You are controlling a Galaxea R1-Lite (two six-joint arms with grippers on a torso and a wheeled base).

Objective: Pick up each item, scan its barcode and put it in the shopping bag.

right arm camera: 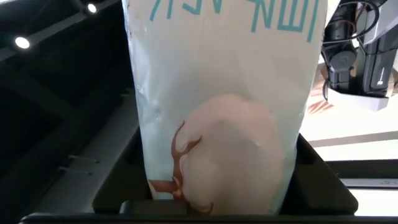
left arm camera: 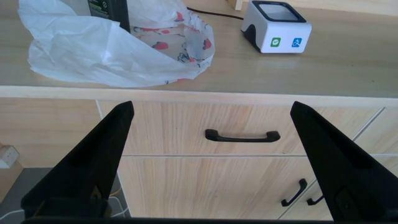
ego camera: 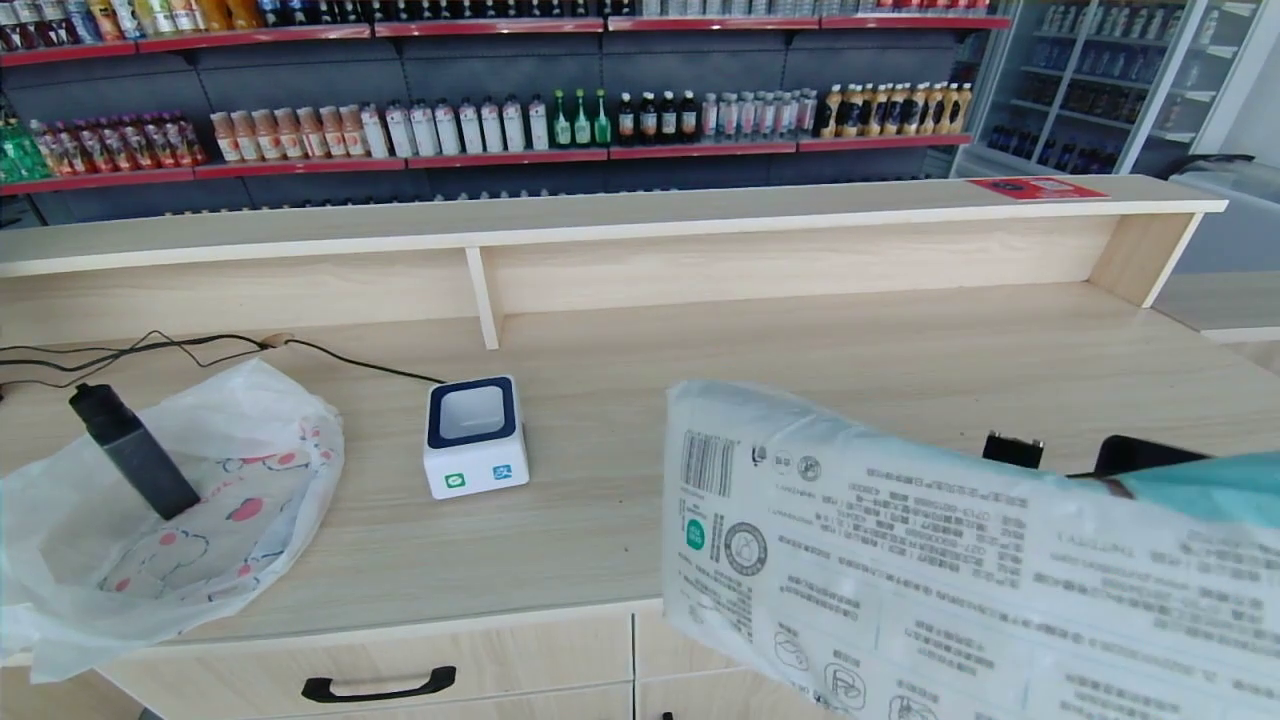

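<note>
Closest in, one pack (ego camera: pixel 950 560) held up off the counter on the robot's right, in front of its near edge. The right gripper (right arm camera: pixel 217 199) is clamped on it, a finger pressed against each side of the wrapper. One pack, one grip. Its long axis runs crosswise, the left end higher and aimed towards the scanner side, the far end sloping down to the right. The printed back faces the head camera, with one barcode (ego camera: pixel 707 462) up at the left corner.

On the left, the left gripper (left arm camera: pixel 211 109) is held a little above counter height, just off the near edge, fingers spread wide, nothing between them.

On the counter (ego camera: pixel 800 350), one white scanner (ego camera: pixel 475 435) sits left of the pack and clear of it, window up. Further left lies one shopping bag (ego camera: pixel 170 520), mouth open, with one dark bottle (ego camera: pixel 132 450) leaning on it.

At the back, shelves of bottles (ego camera: pixel 500 125).
</note>
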